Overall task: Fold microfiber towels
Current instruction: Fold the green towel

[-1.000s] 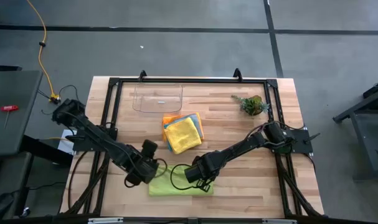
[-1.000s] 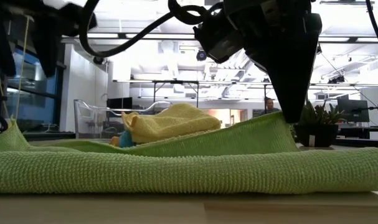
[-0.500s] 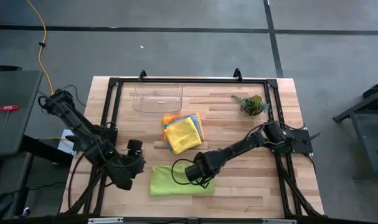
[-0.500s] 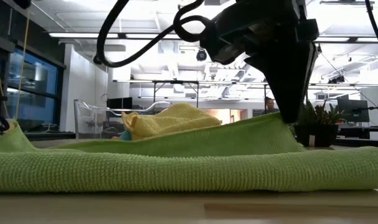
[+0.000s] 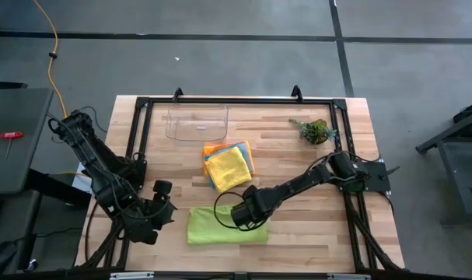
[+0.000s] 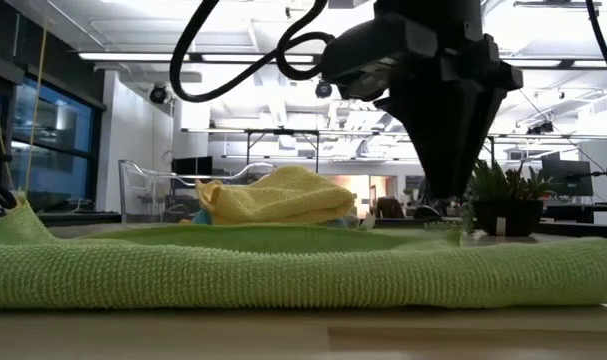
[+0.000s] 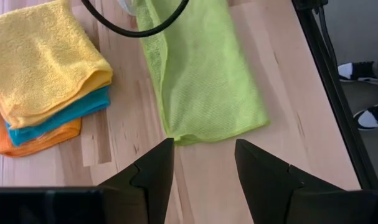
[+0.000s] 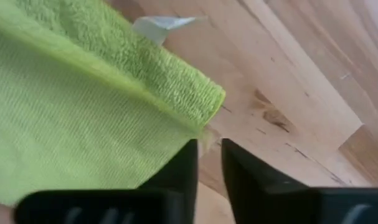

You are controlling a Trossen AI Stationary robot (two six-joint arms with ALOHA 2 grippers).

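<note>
A lime green towel [image 5: 226, 224] lies folded flat near the table's front edge; it fills the foreground of the low view [image 6: 283, 270]. My right gripper [image 5: 249, 218] points down just above its far right corner [image 8: 201, 102], fingers slightly open and clear of the cloth [image 6: 435, 205]. My left gripper [image 5: 164, 208] stands open off the towel's left end [image 7: 204, 165], nothing between its fingers. A stack of folded towels [image 5: 228, 165], yellow on top over teal and orange [image 7: 45, 68], rests on the table's middle.
A clear plastic tray [image 5: 197, 123] stands at the far side behind the stack. A small green plant [image 5: 315, 131] sits at the far right. Bare wood lies left and right of the green towel. A black frame [image 5: 138, 140] borders the table.
My right gripper has let go of the green towel's far right corner, which was held raised and now lies flat; the gripper has rolled in place. My left gripper has drawn away from the towel's left end toward the table's left edge and risen.
</note>
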